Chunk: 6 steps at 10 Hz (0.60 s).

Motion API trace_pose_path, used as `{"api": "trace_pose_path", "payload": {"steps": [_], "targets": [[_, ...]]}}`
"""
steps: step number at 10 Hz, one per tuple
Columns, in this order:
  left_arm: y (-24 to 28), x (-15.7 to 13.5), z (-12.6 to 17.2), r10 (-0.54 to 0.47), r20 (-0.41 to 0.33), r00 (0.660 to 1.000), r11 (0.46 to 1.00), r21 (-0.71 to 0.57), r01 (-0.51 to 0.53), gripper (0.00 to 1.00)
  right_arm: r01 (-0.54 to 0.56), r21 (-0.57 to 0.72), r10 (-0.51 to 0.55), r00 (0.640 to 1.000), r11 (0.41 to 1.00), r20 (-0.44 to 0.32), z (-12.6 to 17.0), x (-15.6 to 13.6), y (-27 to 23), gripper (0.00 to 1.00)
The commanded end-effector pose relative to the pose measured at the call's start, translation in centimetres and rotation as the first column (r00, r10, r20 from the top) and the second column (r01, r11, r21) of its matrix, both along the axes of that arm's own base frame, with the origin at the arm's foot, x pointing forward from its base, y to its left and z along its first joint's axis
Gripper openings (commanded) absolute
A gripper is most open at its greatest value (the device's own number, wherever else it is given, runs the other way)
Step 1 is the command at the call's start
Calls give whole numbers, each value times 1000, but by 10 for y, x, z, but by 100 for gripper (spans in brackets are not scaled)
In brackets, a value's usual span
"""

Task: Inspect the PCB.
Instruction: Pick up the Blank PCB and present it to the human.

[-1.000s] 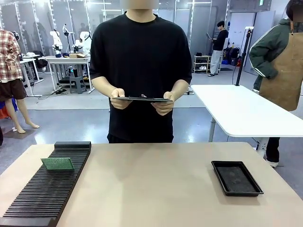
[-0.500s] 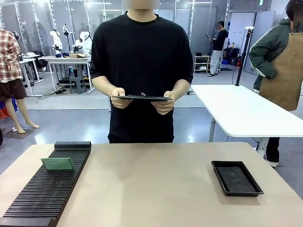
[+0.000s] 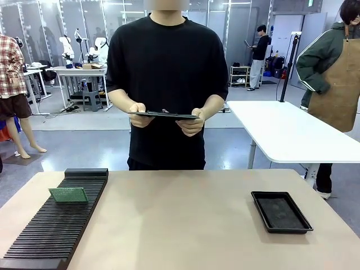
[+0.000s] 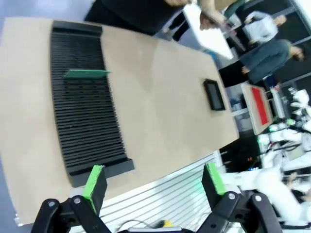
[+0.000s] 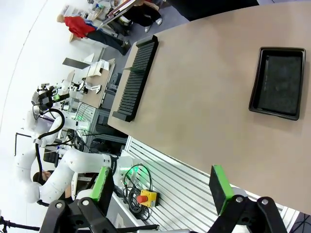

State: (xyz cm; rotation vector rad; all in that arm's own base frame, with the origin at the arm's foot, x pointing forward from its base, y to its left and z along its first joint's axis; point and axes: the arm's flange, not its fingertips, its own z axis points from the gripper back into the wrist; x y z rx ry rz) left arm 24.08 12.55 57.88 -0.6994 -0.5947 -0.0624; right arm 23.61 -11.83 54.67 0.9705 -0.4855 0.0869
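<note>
Standing in rack [image 4: 82, 121], PCB [image 4: 86, 74] well beyond L tool [image 4: 154, 177], jaws wide

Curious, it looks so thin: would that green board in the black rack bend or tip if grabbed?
The PCB is probably stiff: it stands on edge without sagging. Likely light, being thin. A nudge might tilt it in its rack.

Far side of the room, seen across the tan surface [image 3: 185, 225]. A glossy blue-grey floor [image 3: 84, 149] is shown, in which the even overhead light is reflected. A white table [image 3: 287, 132] is placed at right. Glazed partitions [image 3: 50, 22] with pale uprights are ranged along the back. A white bench [image 3: 79, 72], with a grey step stool [image 3: 91, 100] at its foot, is seen at far left, and a low shelf rack [image 3: 241, 76] right of centre.
</note>
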Motion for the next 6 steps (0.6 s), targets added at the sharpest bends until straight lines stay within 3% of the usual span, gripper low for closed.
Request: {"api": "trace_pose_path", "payload": {"steps": [1,2,3,5,6], "targets": [[-16,25,23,-89,9,996,950,301,82,100,-9,-3,9,1000,1000,14,-1,1,0,100],[-41,44,24,-163,-16,987,868,473,151,100,-9,-3,9,1000,1000,14,-1,1,0,100],[-64,63,21,-229,-33,973,746,636,197,100,-9,-3,9,1000,1000,14,-1,1,0,100],[-107,99,3,-459,-94,883,496,798,343,100,-9,-3,9,1000,1000,14,-1,1,0,100],[-122,109,-9,-536,-133,834,397,831,388,100,-9,-3,9,1000,1000,14,-1,1,0,100]]}}
